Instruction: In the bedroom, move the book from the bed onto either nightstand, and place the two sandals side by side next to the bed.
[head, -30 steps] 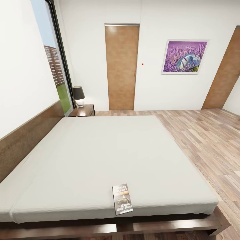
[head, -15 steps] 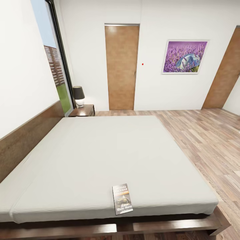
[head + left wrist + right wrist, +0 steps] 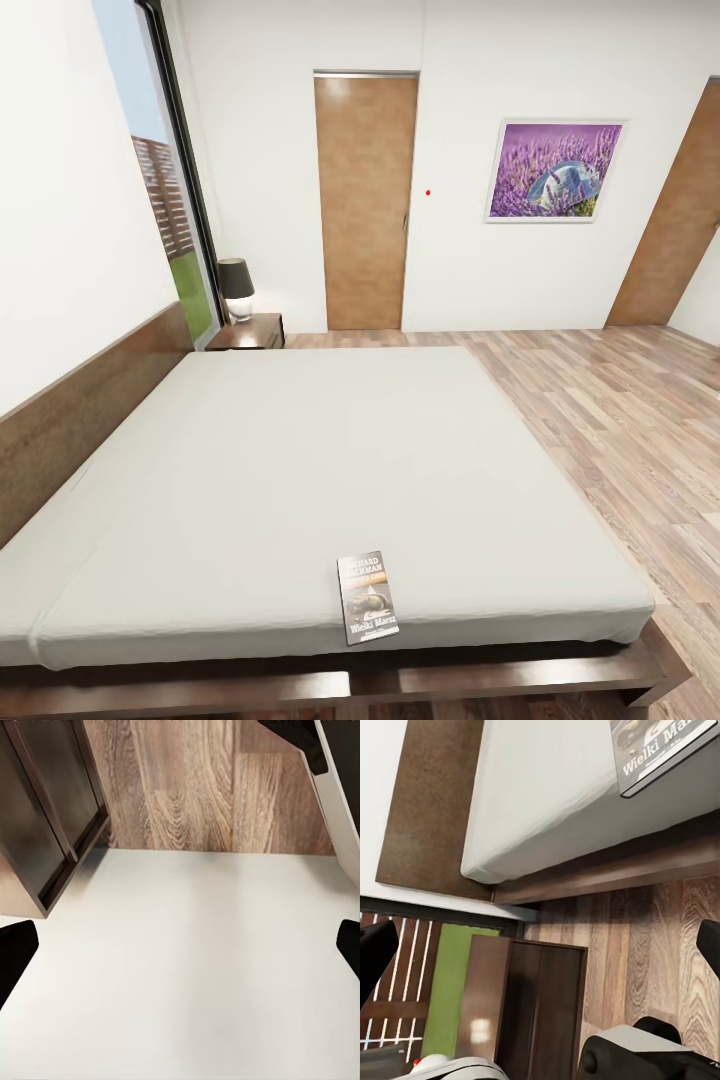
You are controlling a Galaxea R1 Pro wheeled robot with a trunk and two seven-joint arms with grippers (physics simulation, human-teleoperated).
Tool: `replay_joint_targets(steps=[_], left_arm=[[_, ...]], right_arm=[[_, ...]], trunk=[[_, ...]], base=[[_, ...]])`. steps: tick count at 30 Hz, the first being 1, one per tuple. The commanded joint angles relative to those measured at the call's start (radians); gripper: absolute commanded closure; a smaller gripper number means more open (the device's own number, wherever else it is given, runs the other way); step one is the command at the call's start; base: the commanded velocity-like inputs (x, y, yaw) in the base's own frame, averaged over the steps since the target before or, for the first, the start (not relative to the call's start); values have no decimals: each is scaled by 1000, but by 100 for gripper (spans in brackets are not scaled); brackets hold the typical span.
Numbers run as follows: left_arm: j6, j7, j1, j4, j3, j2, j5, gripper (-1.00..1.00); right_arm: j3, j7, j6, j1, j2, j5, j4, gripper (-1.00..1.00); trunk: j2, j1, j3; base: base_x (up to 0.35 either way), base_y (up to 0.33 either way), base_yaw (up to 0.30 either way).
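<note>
I see the thin glossy book (image 3: 368, 598) lying flat at the near edge of the bed (image 3: 330, 470), whose smooth off-white mattress sits in a dark wood frame. The squarish dark nightstand (image 3: 248, 331) stands by the headboard. Both wrist views show black fingertips (image 3: 15, 952) far apart: left claw (image 3: 180, 949) and right claw (image 3: 540, 945) spread.
</note>
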Motion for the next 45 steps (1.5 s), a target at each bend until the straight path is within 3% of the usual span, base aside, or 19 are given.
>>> replay_joint_targets(steps=[1, 21, 35, 45], left_arm=[[8, 6, 1, -5, -9, 1, 10, -100], [7, 4, 2, -5, -5, 2, 11, -100], [-7, -49, 2, -4, 0, 2, 10, -100], [-12, -55, 2, -4, 32, 2, 9, -100]], right_arm=[[-8, 5, 4, -1, 1, 9, 0, -100], [-11, 4, 5, -1, 1, 9, 0, -100], [-11, 0, 4, -1, 1, 8, 0, -100], [-9, -38, 4, -1, 1, 7, 0, -100]], trunk=[[-1, 0, -1], [-1, 0, -1], [-1, 0, -1], [-1, 0, -1]], base=[[0, 0, 0], [0, 0, 0], [0, 0, 0], [0, 0, 0]])
